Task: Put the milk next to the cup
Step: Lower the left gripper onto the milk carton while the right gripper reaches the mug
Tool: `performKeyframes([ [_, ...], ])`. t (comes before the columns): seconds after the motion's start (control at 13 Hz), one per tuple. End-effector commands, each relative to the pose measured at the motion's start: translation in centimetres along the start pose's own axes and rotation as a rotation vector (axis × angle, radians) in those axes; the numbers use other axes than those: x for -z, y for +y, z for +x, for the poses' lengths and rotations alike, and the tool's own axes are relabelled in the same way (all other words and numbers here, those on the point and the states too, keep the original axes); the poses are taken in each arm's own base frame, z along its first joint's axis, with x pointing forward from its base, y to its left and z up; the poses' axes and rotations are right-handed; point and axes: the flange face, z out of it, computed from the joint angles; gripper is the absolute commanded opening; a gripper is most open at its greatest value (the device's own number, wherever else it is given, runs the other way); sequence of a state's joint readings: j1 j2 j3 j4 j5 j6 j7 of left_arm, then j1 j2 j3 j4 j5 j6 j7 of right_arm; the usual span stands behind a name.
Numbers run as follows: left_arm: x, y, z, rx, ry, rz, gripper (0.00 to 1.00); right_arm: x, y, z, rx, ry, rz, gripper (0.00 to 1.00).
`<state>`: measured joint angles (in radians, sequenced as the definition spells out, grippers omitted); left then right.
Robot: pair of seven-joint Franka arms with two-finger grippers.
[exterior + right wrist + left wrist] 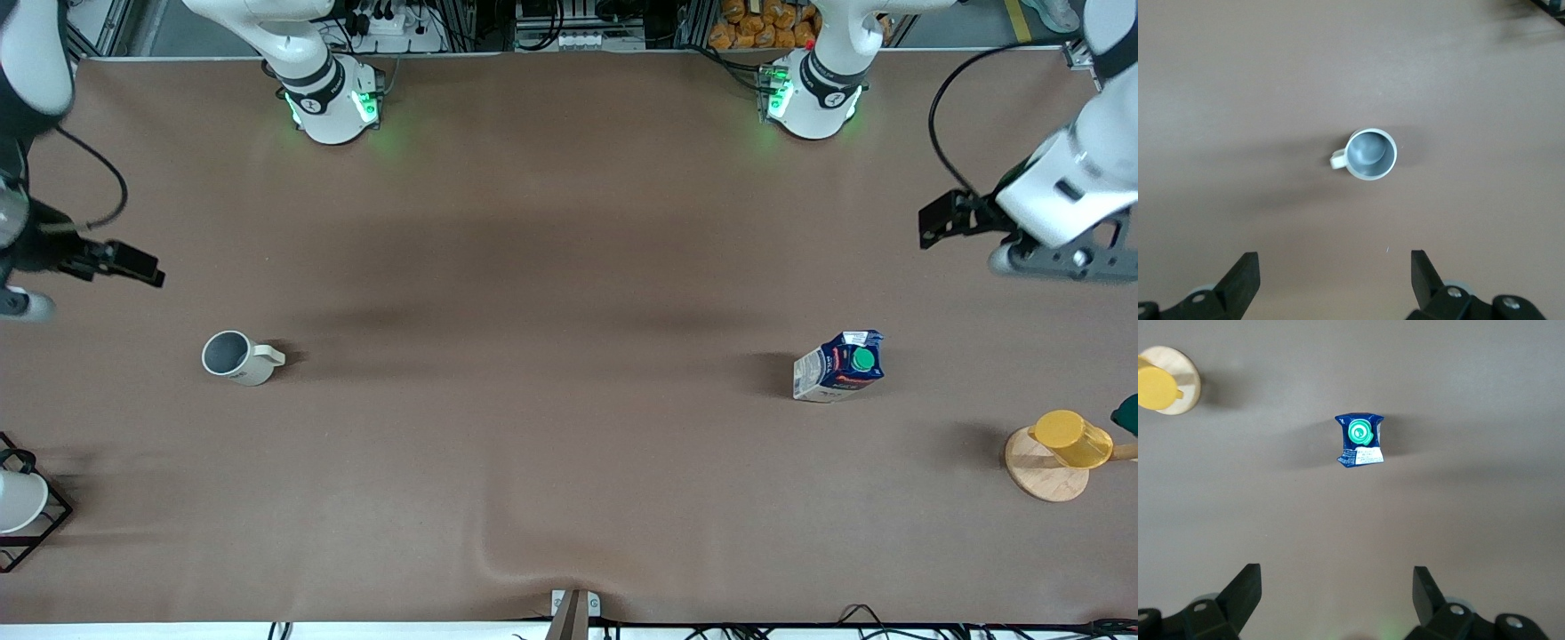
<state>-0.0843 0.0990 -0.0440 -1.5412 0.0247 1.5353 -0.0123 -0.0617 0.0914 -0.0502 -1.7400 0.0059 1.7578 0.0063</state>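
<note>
Both grippers hang with fingers spread and hold nothing; the milk and the cup stand well apart on the brown table (569, 267).

The small dark blue gable-top milk carton with a round green cap (839, 365) stands upright toward the left arm's end of the table, and the small cream-white cup with a grey inside and a stubby handle (235, 356) stands upright toward the right arm's end. The left gripper (1337, 597) is high over the table at its own end, with the milk seen below it. The right gripper (1335, 280) is high over its end, with the cup below. A yellow cup (1073, 439) on a round wooden base (1042, 476) is near the milk, nearer the front camera. A white cup in a black wire rack (20, 505) is nearer the front camera than the cream-white cup.
</note>
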Motion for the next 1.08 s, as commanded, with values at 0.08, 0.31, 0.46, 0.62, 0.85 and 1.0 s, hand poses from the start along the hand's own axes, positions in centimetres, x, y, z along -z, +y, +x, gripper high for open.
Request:
performKeyframes([
  [0.08, -5.4, 0.5, 3.9, -0.022, -0.051, 0.005, 1.0, -10.8, 4.2, 0.5, 0.054, -0.004, 0.002, 1.0],
  [0.31, -9.2, 0.4, 5.2, -0.023, -0.077, 0.012, 1.0, -17.3, 5.2, 2.0, 0.052, -0.069, 0.005, 1.0],
  [0.46, -11.5, 0.2, 5.6, -0.02, -0.069, 0.012, 1.0, -21.3, 5.6, 2.7, 0.046, -0.089, 0.005, 1.0],
  [0.62, -13.3, 0.2, 6.0, -0.02, -0.05, 0.01, 1.0, -23.0, 5.7, 3.1, 0.077, -0.086, 0.003, 1.0],
  [0.85, -16.3, 0.4, 7.1, -0.002, -0.06, 0.008, 1.0, -24.7, 6.4, 3.6, 0.137, -0.069, 0.004, 0.4],
  [1.0, -18.6, 1.1, 7.8, -0.01, -0.08, 0.008, 1.0, -24.7, 5.9, 3.6, 0.137, -0.078, 0.004, 0.0],
])
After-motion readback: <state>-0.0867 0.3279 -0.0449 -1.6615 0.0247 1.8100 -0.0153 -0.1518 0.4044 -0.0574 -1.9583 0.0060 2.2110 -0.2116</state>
